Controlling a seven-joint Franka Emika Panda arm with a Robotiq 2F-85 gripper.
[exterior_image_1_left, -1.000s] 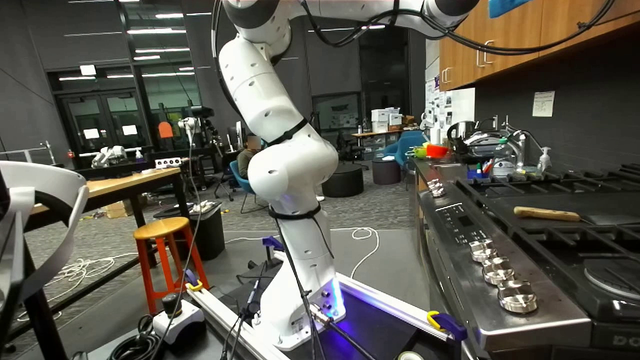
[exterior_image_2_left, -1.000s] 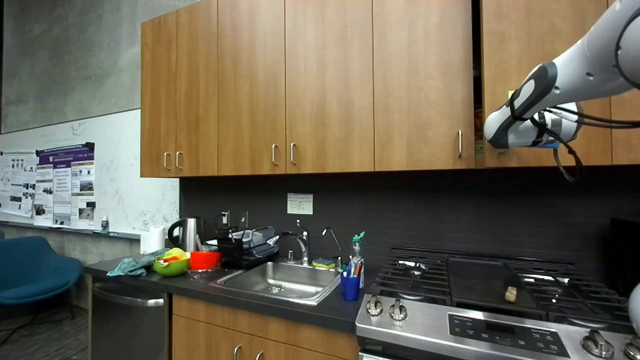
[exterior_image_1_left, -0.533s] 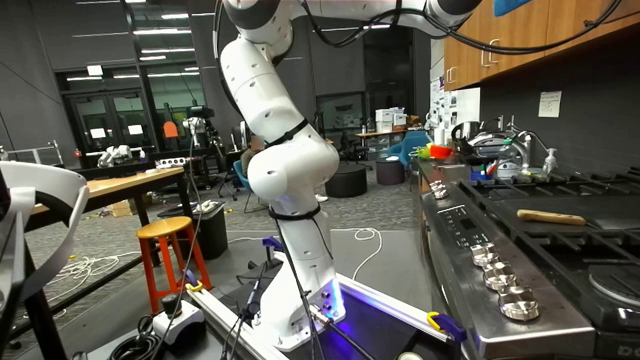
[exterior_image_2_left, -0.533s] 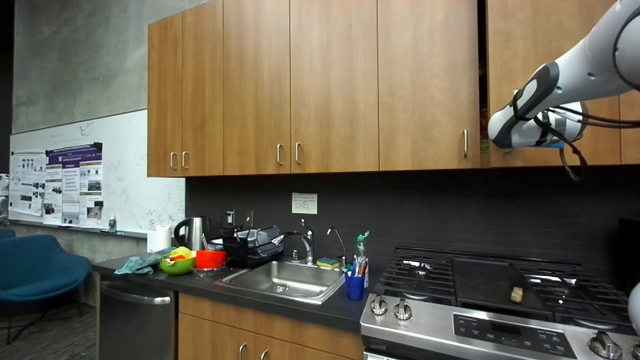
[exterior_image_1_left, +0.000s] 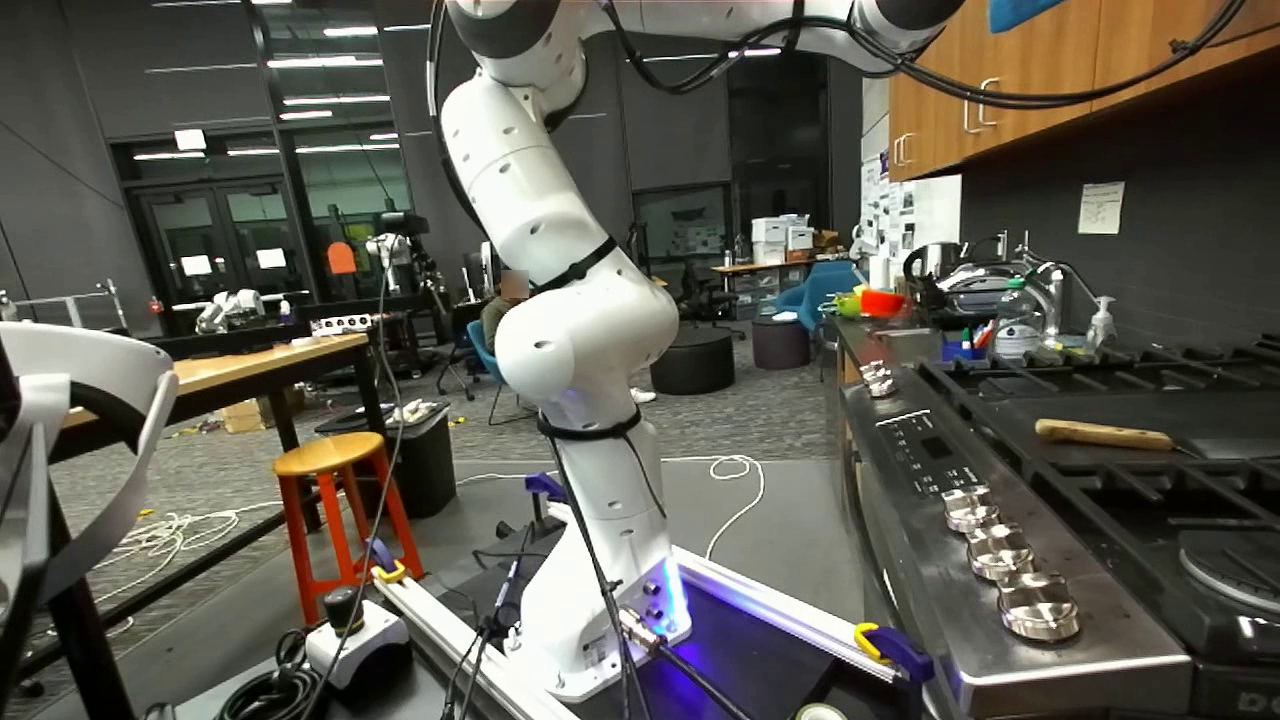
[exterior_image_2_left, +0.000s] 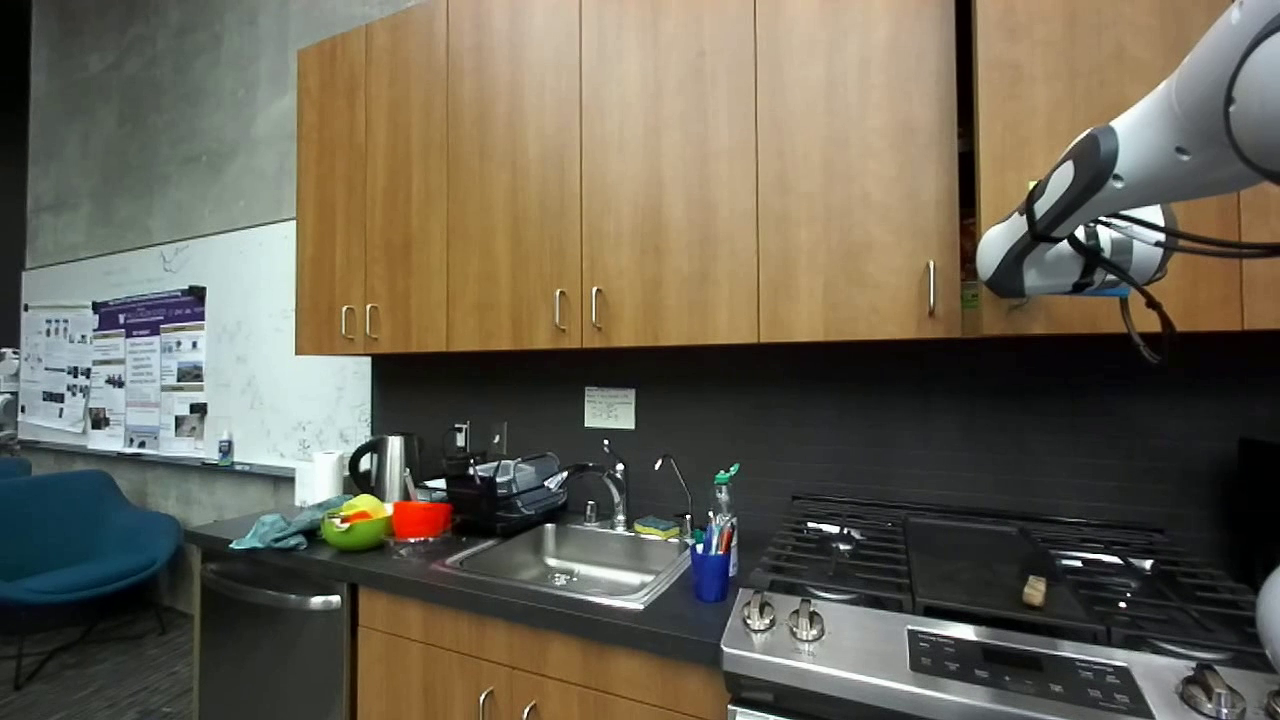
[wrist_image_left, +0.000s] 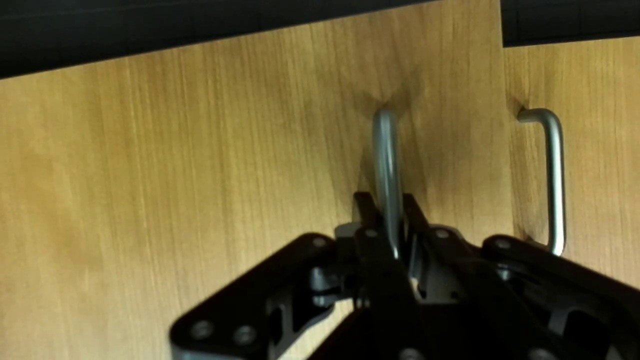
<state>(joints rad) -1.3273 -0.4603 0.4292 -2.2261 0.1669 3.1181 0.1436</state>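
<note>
The end effector (wrist_image_left: 387, 202) is clamped on a metal bar handle (wrist_image_left: 386, 155), which stands off the cabinet door (wrist_image_left: 200, 165), leaving room for fingers (wrist_image_left: 367, 210).

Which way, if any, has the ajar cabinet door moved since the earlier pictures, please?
No, it has visibly swung neither way: in an exterior view, the ajar door looks as far from the shut door beside it as before.
</note>
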